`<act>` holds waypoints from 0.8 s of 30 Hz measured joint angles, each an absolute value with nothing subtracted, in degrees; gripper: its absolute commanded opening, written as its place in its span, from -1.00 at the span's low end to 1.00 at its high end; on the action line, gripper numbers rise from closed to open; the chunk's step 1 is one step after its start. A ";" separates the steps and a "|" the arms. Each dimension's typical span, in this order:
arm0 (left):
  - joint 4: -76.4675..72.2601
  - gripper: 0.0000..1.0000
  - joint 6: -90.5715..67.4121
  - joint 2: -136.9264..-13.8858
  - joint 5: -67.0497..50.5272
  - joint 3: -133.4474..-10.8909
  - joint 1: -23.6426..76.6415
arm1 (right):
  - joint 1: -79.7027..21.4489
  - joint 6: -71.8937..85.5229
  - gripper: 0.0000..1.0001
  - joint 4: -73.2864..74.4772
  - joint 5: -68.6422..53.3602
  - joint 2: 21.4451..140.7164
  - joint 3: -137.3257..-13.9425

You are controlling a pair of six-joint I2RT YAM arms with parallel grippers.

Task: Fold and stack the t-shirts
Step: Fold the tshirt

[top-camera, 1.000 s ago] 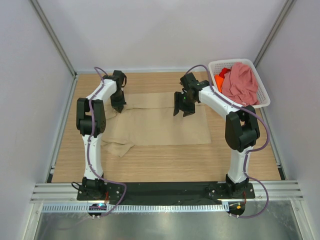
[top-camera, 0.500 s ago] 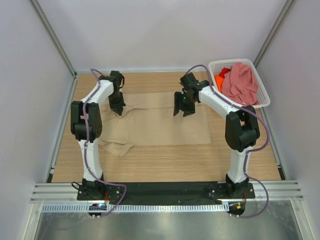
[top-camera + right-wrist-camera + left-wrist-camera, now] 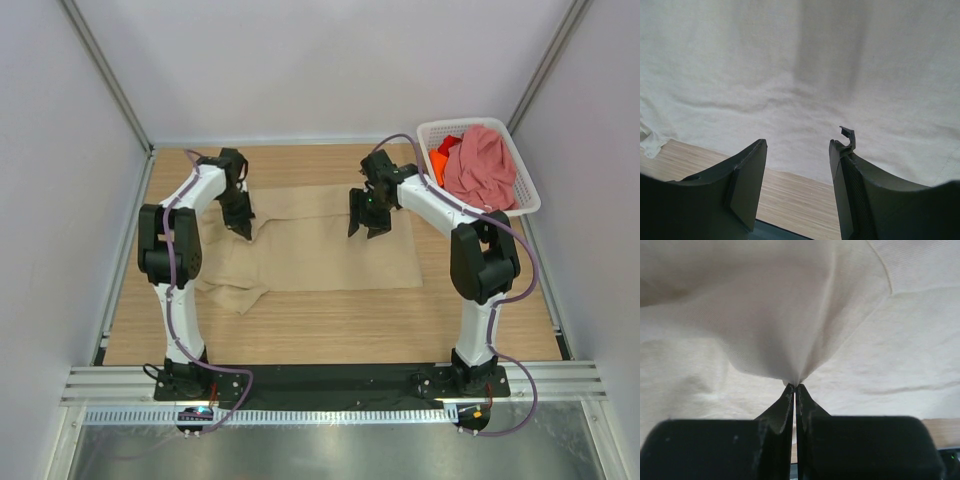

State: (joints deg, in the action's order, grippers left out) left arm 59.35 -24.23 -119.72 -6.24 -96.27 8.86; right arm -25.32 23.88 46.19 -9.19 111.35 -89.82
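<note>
The beige-tan t-shirt (image 3: 320, 245) lies spread on the wooden table, partly folded, with a sleeve bunched at its near left corner. My left gripper (image 3: 243, 229) is shut on a pinch of this shirt's left part; in the left wrist view the cloth (image 3: 790, 330) rises in a peak from the closed fingertips (image 3: 795, 386). My right gripper (image 3: 368, 227) hovers open over the shirt's right half, nothing between its fingers (image 3: 752, 170), the beige cloth (image 3: 805, 85) beyond them. The dusty pink t-shirt (image 3: 483, 165) and the bright orange t-shirt (image 3: 441, 160) lie heaped in the basket.
The white lattice basket (image 3: 528, 200) stands at the back right corner of the table. Bare wood (image 3: 340, 325) stretches between the shirt and the arm bases. White walls and metal posts close in the table on three sides.
My left gripper has moved a little to the right and nearer, dragging the pinched cloth with it. The right gripper has hardly moved.
</note>
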 measured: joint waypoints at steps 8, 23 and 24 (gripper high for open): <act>59.46 -0.41 -25.15 -119.72 -12.86 -96.27 8.86 | -25.32 23.86 0.20 46.11 -9.21 111.35 -89.56; 50.33 -0.15 -28.51 -104.36 -11.22 -81.82 -7.86 | -25.32 22.52 0.20 46.33 -9.91 111.37 -90.17; 49.39 -0.11 -28.53 -104.25 -11.46 -80.36 -9.28 | -25.32 22.37 0.20 46.35 -10.04 111.37 -90.17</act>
